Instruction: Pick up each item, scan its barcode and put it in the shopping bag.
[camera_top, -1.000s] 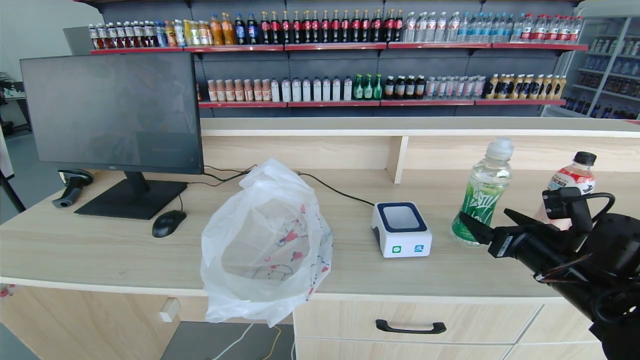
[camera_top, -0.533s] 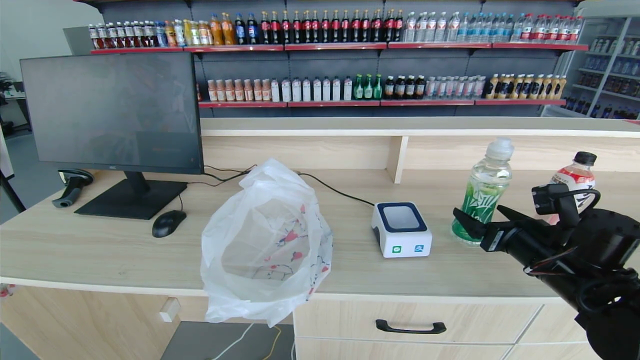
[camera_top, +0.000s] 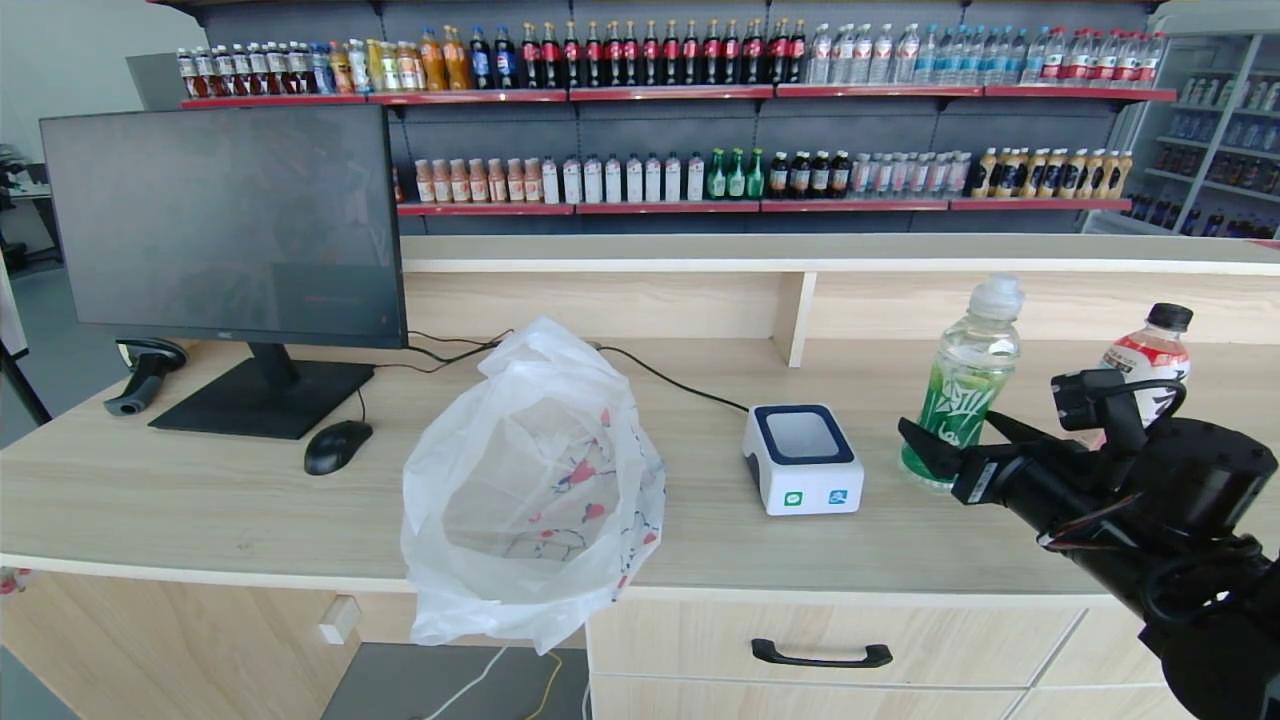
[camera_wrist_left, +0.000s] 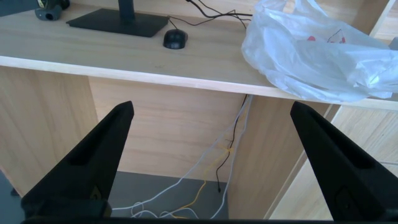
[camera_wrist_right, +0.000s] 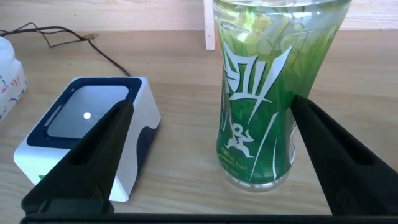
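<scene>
A green-labelled bottle (camera_top: 962, 385) (camera_wrist_right: 267, 93) stands upright on the counter (camera_top: 700, 540), right of the white barcode scanner (camera_top: 803, 458) (camera_wrist_right: 87, 143). My right gripper (camera_top: 945, 428) (camera_wrist_right: 211, 102) is open, level with the bottle's lower half, its fingers reaching to either side of it, the right one against it. A second bottle with a red and white label (camera_top: 1145, 365) stands further right, partly behind the right arm. The white plastic shopping bag (camera_top: 535, 490) (camera_wrist_left: 317, 43) sits open at the counter's front edge. My left gripper (camera_wrist_left: 211, 109) is held open just above counter height with nothing in it.
A monitor (camera_top: 225, 215) on its stand, a mouse (camera_top: 337, 446) (camera_wrist_left: 175, 38) and a handheld scanner (camera_top: 145, 375) occupy the counter's left. Cables run behind the bag to the scanner. A raised ledge (camera_top: 840, 250) backs the counter. Drawers (camera_top: 820, 655) lie below.
The right gripper has moved forward and leftward, closing in on the green bottle. The bottle has been nudged slightly left; nothing else has shifted.
</scene>
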